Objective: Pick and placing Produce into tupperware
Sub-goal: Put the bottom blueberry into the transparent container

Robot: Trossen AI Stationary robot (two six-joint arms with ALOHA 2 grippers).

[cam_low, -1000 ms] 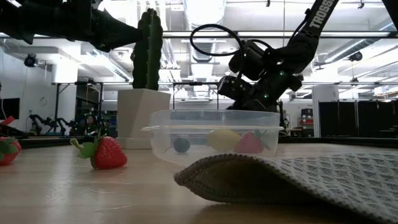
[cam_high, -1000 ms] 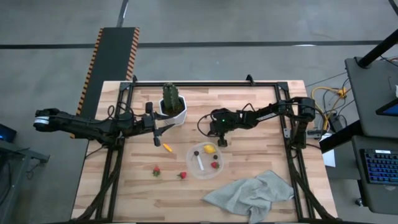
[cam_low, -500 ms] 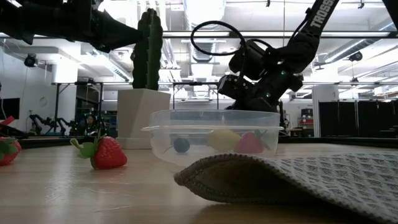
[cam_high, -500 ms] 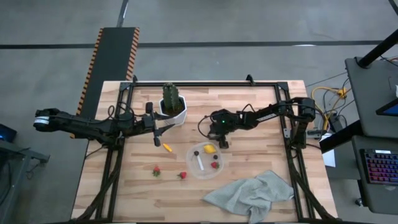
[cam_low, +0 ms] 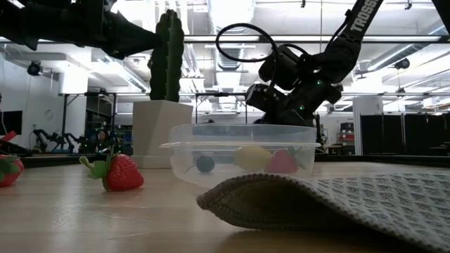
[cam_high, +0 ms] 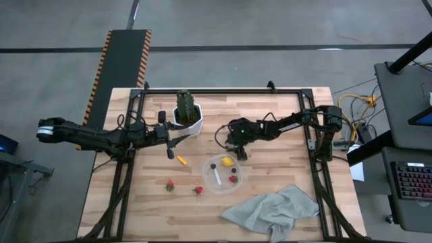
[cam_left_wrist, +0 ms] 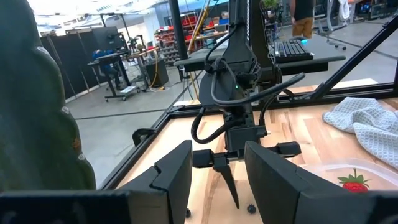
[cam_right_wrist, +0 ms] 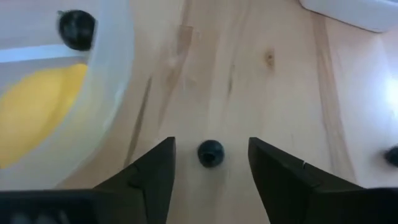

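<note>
Right tool (cam_right_wrist: 211,163) open, a berry (cam_right_wrist: 211,153) between its fingers, just beside the tupperware (cam_high: 224,175). Left tool (cam_high: 177,143) open, near it.

You get even overhead light on the desk (cam_high: 270,182) with soft shadows; ceiling lamps glare in the low view, and the near cloth (cam_low: 337,200) looks blurred.

A green cactus (cam_high: 184,103) in a white pot (cam_high: 190,124) is seen near the wooden tabletop's (cam_high: 283,165) far edge. A crumpled grey-green cloth (cam_high: 273,211) is spread at the near right.
</note>
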